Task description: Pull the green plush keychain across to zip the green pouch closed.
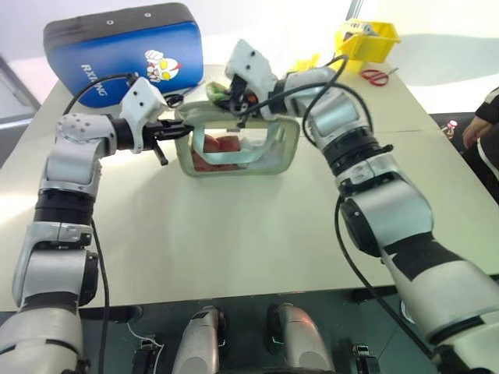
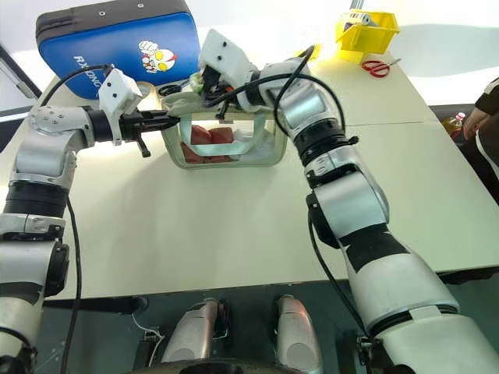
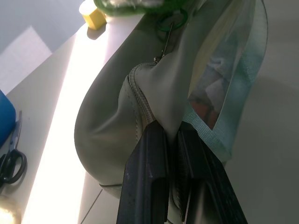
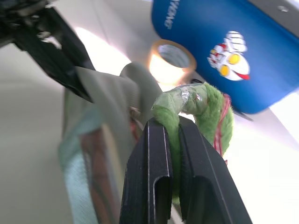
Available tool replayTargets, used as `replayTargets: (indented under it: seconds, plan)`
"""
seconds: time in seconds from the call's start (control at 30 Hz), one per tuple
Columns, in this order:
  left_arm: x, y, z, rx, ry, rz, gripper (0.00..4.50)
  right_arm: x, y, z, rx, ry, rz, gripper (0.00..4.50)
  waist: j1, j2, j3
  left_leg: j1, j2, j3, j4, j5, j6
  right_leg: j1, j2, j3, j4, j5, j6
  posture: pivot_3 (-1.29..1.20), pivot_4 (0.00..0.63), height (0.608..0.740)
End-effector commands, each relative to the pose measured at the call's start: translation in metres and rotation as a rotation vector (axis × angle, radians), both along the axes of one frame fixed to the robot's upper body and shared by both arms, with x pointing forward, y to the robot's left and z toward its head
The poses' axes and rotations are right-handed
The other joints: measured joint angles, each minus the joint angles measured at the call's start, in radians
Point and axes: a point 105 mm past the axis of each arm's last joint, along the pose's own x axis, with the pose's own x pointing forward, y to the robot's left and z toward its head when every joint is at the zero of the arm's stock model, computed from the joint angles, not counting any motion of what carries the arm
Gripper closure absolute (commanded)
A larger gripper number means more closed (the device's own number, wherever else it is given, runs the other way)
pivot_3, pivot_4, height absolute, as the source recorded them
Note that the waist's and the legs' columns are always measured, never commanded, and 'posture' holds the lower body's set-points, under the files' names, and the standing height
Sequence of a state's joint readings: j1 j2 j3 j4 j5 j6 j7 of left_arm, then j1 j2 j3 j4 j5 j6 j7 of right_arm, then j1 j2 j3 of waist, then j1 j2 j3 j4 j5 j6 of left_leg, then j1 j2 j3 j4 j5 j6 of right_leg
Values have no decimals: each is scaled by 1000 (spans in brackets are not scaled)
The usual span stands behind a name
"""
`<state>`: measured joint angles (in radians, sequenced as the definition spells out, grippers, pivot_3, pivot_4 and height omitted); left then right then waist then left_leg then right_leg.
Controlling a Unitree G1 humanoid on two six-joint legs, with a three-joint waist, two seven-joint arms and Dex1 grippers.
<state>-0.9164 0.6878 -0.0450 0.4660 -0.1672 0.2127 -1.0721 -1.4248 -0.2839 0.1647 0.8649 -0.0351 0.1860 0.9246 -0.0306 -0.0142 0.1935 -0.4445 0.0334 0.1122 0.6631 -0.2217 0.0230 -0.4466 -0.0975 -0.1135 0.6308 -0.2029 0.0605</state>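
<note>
The green pouch (image 1: pixel 238 148) stands upright on the table's far middle, red contents showing through its clear window. My left gripper (image 1: pixel 178 131) is shut on the fabric at the pouch's left end, just below the zipper; in the left wrist view the fingers (image 3: pixel 149 154) pinch that fold. Over the pouch's top left, my right gripper (image 4: pixel 172 122) is shut on the green plush keychain (image 4: pixel 205 109), a fuzzy lime-green blob at the zipper line. In the head view the keychain (image 1: pixel 214 91) is mostly hidden under the right hand.
A blue padded case (image 1: pixel 125 51) with a cartoon print lies behind the pouch at the back left, a tape roll (image 4: pixel 170 60) in front of it. A yellow bin (image 1: pixel 366 37) and red scissors (image 1: pixel 376 75) sit at the back right. A person (image 1: pixel 483 132) is at the right edge.
</note>
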Motion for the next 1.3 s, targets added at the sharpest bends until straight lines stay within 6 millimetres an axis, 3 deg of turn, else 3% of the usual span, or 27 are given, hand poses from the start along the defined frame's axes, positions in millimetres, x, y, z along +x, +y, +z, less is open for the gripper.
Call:
replayTargets:
  seconds: [0.03,0.17,0.23,0.33,0.4,0.47,0.53,0.63,0.7,0.8,0.87,1.0,1.17,1.2,1.27,1.3]
  plan:
    - [-3,3,17,-5,-60,-2,4500,-1,-40,37,89,-108,-127,4477,2,0,0,0,0,0,0,0,0,0,0,0,0,0,0,0,150,740]
    - [-2,4,17,-1,-59,0,4500,9,-98,34,77,-174,-355,4477,10,0,0,0,0,0,0,0,1,0,0,0,0,0,0,0,150,740]
    - [-1,4,18,0,-59,1,4500,14,-125,24,44,-196,-466,4477,11,0,0,0,0,1,0,-1,1,0,0,0,0,0,0,0,150,740]
    - [-1,2,19,4,-60,-1,4500,19,-160,-18,-80,-196,-591,4477,12,0,0,1,0,1,0,-1,1,0,0,0,0,0,0,0,150,740]
    - [-1,2,19,6,-58,-4,4500,20,-167,-47,-119,-156,-618,4477,12,0,0,1,0,1,0,-1,1,0,0,0,0,0,0,0,150,740]
    - [-1,1,19,8,-55,-8,4500,22,-162,-83,-99,-79,-630,4477,10,0,0,1,0,2,0,0,1,0,0,0,0,0,0,0,150,740]
    - [-1,1,19,10,-54,-9,4500,20,-142,-116,-46,8,-597,4477,8,0,0,1,1,2,0,0,1,0,0,0,0,0,0,0,150,740]
    - [0,0,19,10,-54,-10,4500,14,-103,-146,108,158,-525,4477,7,0,0,2,1,2,0,0,0,0,1,0,0,0,0,0,150,740]
    - [1,-1,19,11,-55,-11,4500,9,-82,-155,182,237,-488,4477,8,0,0,2,1,2,0,0,0,0,2,0,1,0,0,0,150,740]
    - [1,-1,20,10,-58,-13,4500,10,-74,-156,233,285,-490,4477,10,0,0,2,1,1,1,0,1,1,1,0,0,0,0,0,150,740]
    - [1,-1,20,11,-60,-12,4500,13,-85,-155,228,281,-516,4477,10,0,0,2,1,0,1,0,1,1,1,0,0,0,0,0,150,740]
    - [1,0,20,10,-62,-9,4500,12,-115,-135,211,263,-522,3032,14,0,0,2,1,0,1,0,1,1,1,0,0,0,0,0,150,740]
    - [1,1,18,10,-57,-5,4500,1,-161,-78,82,132,-488,354,16,1,0,1,0,0,1,-1,2,1,0,0,-1,0,0,0,150,740]
    - [1,1,18,8,-55,-5,4500,-6,-164,-71,54,140,-446,23,16,1,0,1,0,0,1,-1,2,1,0,0,-1,0,0,0,150,740]
    - [1,2,17,0,-51,-2,4500,-26,-164,-56,10,167,-322,23,16,1,0,1,0,0,0,-1,2,1,1,0,-1,0,0,0,150,740]
    - [1,4,18,-4,-50,-1,4126,-36,-161,-49,-1,177,-266,6,16,1,0,1,1,0,0,-1,2,1,1,0,-1,0,0,0,150,740]
